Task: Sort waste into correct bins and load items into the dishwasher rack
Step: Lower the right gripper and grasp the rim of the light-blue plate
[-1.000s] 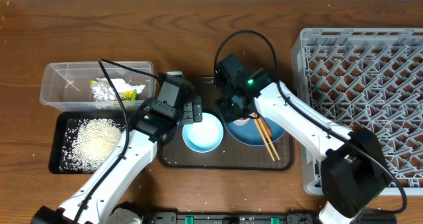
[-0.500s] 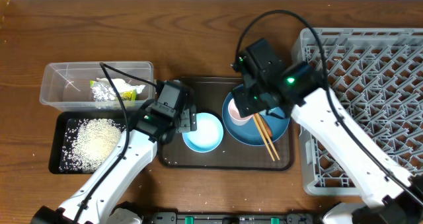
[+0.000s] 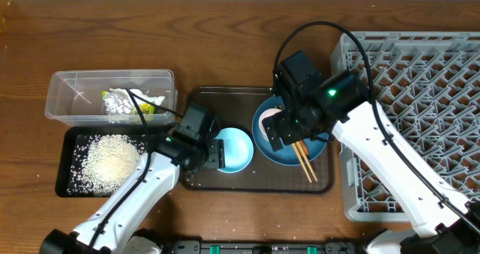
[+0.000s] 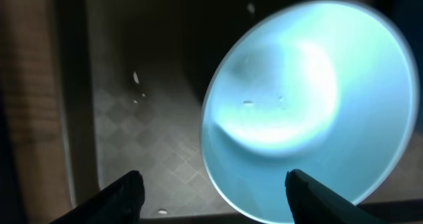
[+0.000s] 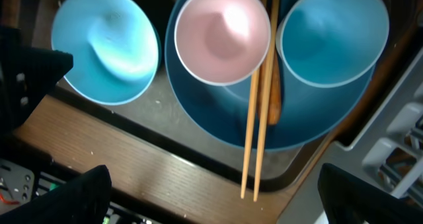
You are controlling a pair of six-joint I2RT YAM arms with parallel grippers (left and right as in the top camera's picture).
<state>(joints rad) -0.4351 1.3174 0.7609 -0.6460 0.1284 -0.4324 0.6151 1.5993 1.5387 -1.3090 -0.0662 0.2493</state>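
My left gripper (image 4: 215,197) is open and straddles the near rim of the white-blue bowl (image 4: 310,105). One finger is over the brown tray and the other over the bowl's inside. In the overhead view the left gripper (image 3: 214,153) sits at the bowl (image 3: 236,149). My right gripper (image 5: 228,201) is wide open and hangs above the blue plate (image 5: 218,121). On the plate are the pink-inside cup (image 5: 221,42), the pale blue cup (image 5: 330,39) and the chopsticks (image 5: 258,118). Nothing is held. The dishwasher rack (image 3: 412,97) stands at the right.
The clear tub (image 3: 75,97) at the left holds a foil wrapper (image 3: 120,103) and tissue. In front of it is the black tray (image 3: 71,183), which holds rice (image 3: 109,158). The brown serving tray (image 3: 255,183) lies between the bins and the rack.
My left gripper came back and down onto the bowl's rim, and its jaws narrowed. My right gripper shifted right and up over the plate and opened wide.
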